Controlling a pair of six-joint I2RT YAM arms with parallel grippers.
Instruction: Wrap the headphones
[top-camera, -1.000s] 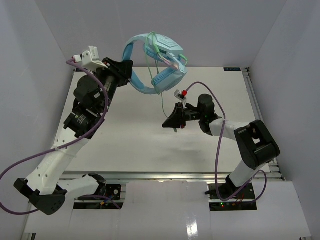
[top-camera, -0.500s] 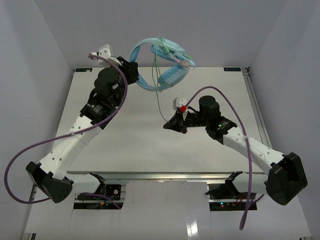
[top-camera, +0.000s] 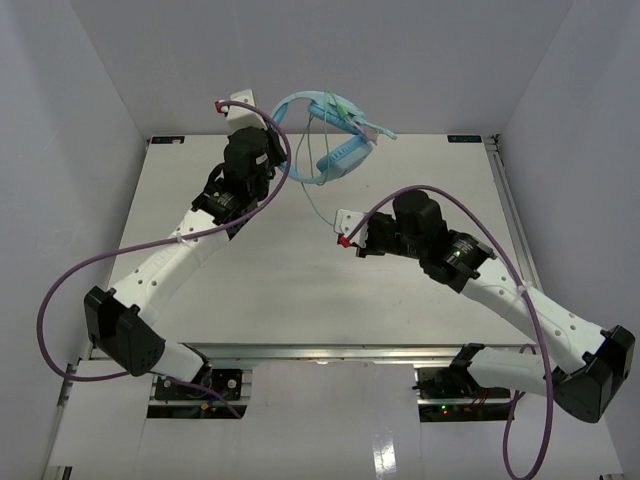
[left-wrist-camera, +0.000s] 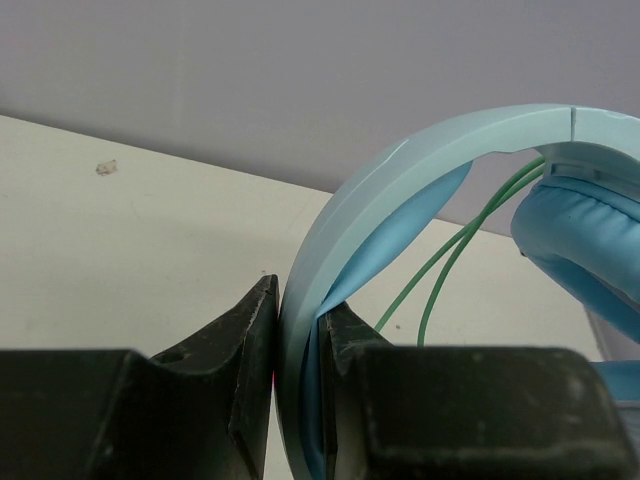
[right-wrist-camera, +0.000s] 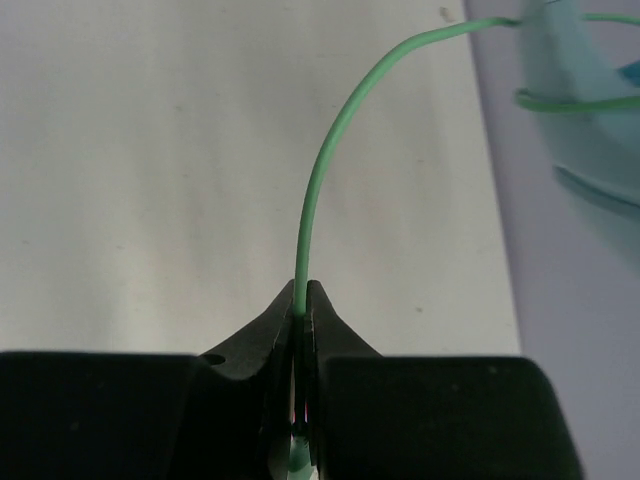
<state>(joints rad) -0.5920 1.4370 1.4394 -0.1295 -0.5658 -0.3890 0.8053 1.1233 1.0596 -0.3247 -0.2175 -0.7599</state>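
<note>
Holding the headphones (top-camera: 338, 152) aloft by the headband (left-wrist-camera: 400, 170), clamped inside the closed left gripper (left-wrist-camera: 297, 330), leaving the earcups (left-wrist-camera: 580, 240) free; pinching the pale-green cord (right-wrist-camera: 318, 190) in the tight-shut right gripper (right-wrist-camera: 301, 305), probably for winding.

No text, brand, number or sign can be read in any view. A small blue strip (top-camera: 465, 138) at the far right edge of the counter (top-camera: 300, 290) is too small to tell whether it carries lettering. The light blue headphones (top-camera: 335, 155) show no legible marking, either from overhead or in the left wrist close-up.
</note>
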